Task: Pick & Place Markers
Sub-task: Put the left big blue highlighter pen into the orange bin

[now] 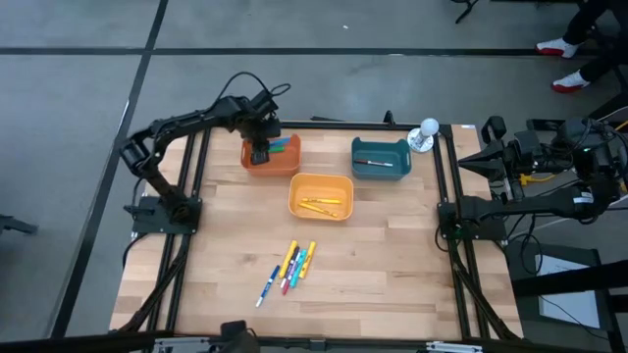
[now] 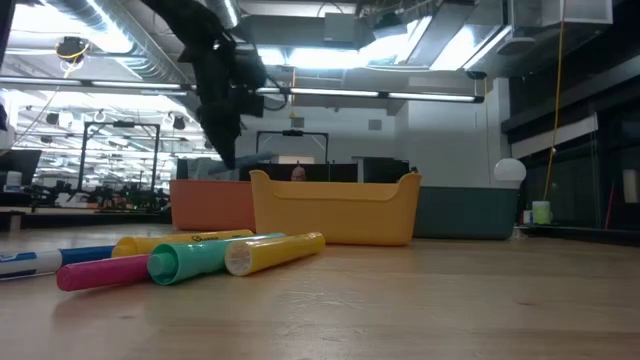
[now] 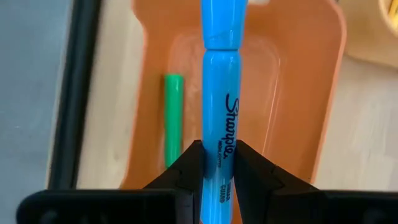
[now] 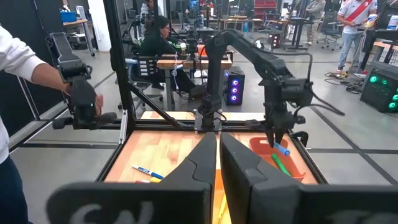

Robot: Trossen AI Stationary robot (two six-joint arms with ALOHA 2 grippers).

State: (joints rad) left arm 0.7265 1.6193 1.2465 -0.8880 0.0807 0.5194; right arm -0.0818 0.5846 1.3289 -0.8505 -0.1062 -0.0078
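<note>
My left gripper [image 1: 259, 149] hangs over the orange bin [image 1: 270, 157] at the table's far left and is shut on a blue marker [image 3: 221, 93]. A green marker [image 3: 173, 118] lies flat on the bin's floor below it. Several more markers [image 1: 289, 267] lie loose on the wood near the table's near edge; in the low view they show as yellow [image 2: 275, 252], green [image 2: 200, 258] and pink [image 2: 100, 272] sticks. My right gripper [image 4: 217, 155] is shut and waits off the table's right side. My left gripper pinches the blue marker's barrel [image 3: 219, 163] between its two fingers [image 3: 186, 168], near the end opposite the cap. The fingers come from above, pointing down into the orange bin. The marker is lifted clear and runs out slanting past the fingertips [image 4: 281, 149], above the bin's floor.
A yellow bin [image 1: 321, 182] with yellow markers in it stands mid-table. A teal bin [image 1: 381, 147] holding one marker stands at the far right, with a white ball-shaped object [image 1: 429, 127] beside it. Bare wood lies around the loose markers. People show in the room beyond.
</note>
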